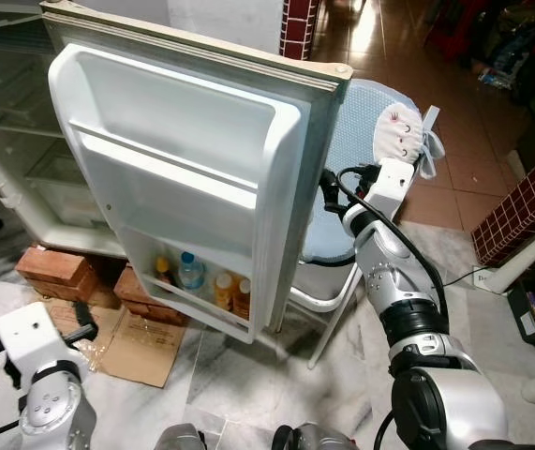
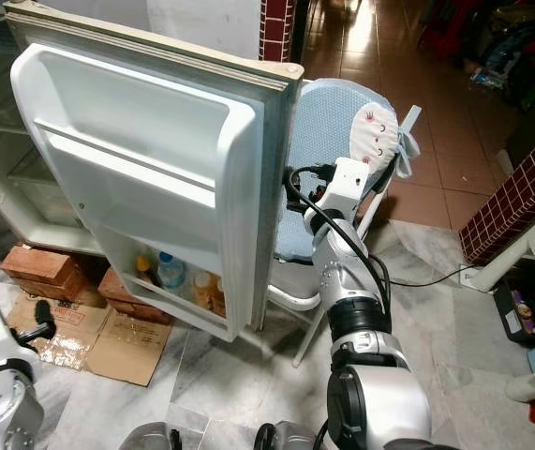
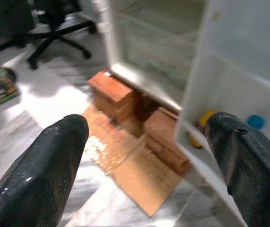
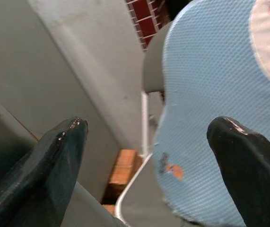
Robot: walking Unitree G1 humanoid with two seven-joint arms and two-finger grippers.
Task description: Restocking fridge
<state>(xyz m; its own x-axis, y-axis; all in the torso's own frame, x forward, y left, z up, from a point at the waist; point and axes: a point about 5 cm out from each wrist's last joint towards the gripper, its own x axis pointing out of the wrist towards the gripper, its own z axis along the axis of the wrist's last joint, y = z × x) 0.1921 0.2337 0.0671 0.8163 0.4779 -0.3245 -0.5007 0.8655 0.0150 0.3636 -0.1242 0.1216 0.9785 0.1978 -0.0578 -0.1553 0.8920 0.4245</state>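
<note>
White fridge door (image 1: 183,178) stands just left of my right end effector (image 4: 146,156), fingers spread, empty, behind its outer edge; bottles (image 1: 190,272) sit in its lowest shelf. Left end effector (image 3: 149,156) open too. I fear nudging the chair (image 1: 361,150) alongside.

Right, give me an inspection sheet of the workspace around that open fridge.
Surface: pale marble floor, flattened cardboard by the fridge foot.
Job's things: fridge door swung open; lowest door shelf holds a blue-capped bottle and orange bottles; upper door shelves bare.
Clutter: red bricks propping the fridge.
Grippers: right gripper open, behind the door's outer edge, holding nothing; left gripper open, low, facing the bricks.
Cables: black cable looping at the right wrist.
Surroundings: blue mesh chair, brick-pattern wall, office chair base.
</note>
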